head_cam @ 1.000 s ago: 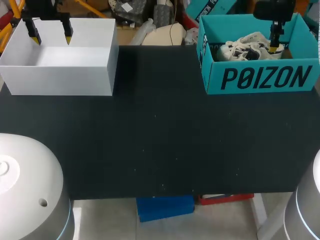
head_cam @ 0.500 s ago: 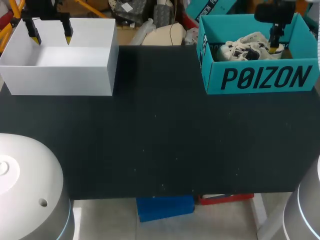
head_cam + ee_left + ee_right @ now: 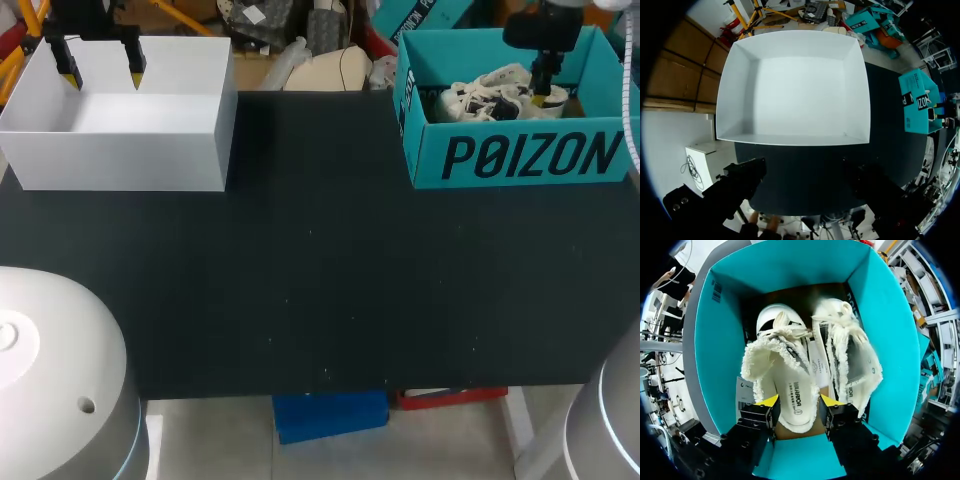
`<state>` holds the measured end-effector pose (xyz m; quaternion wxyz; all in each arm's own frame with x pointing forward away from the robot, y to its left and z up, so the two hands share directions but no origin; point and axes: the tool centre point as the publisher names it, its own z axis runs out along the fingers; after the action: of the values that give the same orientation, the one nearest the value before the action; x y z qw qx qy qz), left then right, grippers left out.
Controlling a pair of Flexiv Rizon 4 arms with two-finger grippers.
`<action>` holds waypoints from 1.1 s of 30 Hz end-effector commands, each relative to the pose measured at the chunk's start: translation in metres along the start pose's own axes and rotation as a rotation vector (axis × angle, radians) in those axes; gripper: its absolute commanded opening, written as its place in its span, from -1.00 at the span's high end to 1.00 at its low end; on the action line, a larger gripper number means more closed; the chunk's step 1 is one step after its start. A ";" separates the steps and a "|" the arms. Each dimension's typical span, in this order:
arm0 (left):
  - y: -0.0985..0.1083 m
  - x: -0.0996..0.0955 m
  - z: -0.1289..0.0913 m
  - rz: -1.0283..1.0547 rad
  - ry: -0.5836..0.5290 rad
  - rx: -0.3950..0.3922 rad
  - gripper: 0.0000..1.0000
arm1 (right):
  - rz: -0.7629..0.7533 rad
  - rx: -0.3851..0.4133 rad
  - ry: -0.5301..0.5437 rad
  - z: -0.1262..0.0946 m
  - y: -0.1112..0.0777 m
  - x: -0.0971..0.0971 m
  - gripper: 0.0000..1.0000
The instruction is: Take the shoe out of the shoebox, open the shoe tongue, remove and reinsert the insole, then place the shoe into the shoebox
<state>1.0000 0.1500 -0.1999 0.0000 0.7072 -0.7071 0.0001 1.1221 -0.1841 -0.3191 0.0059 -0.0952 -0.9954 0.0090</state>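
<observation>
Black surface [image 3: 320, 280] fills the middle of the scene, with an open white box [image 3: 120, 160] at its far left corner and a teal shoebox [image 3: 520, 155] at its far right corner. The left end effector [image 3: 100, 68] hangs above the white box, released and holding nothing. The right end effector [image 3: 800, 401] is lowered inside the shoebox, its yellow-tipped fingers spread to either side of the heel of a white fleece-lined shoe [image 3: 790, 375]; they are closing to grasp it. A second shoe [image 3: 850, 355] lies just beside the first, apparently touching it. The likely trouble lies in the grasp. The soft fleecy collar may compress and slip when lifted. The fingers may catch only the fleece rather than the firm heel. The neighbouring shoe or the loose laces may drag along, and the shoebox walls stand close around the fingers.
</observation>
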 end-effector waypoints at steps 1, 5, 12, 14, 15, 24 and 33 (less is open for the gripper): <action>0.000 0.000 0.000 0.000 0.000 0.000 -1.00 | -0.004 0.000 0.022 0.010 0.005 -0.010 0.12; 0.000 0.000 0.000 0.000 0.000 0.000 -1.00 | -0.010 -0.010 0.032 0.018 0.009 -0.009 0.13; 0.000 0.000 0.000 0.000 0.000 0.000 -1.00 | -0.023 -0.034 0.035 0.033 0.013 -0.011 0.17; 0.000 0.000 0.000 0.000 0.000 0.000 -1.00 | -0.040 -0.045 0.038 0.037 0.015 -0.012 0.17; 0.000 0.000 0.000 0.000 0.000 0.000 -1.00 | -0.044 -0.035 0.043 0.040 0.015 -0.013 0.17; 0.000 0.000 0.000 0.000 0.000 0.000 -1.00 | -0.085 -0.030 0.071 0.062 0.018 -0.014 0.21; 0.000 0.000 0.000 0.000 0.000 0.000 -1.00 | -0.087 -0.035 0.078 0.075 0.017 -0.014 0.18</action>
<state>1.0000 0.1500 -0.1999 0.0000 0.7072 -0.7071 0.0001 1.1318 -0.1720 -0.3891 0.0392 -0.0510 -0.9979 -0.0119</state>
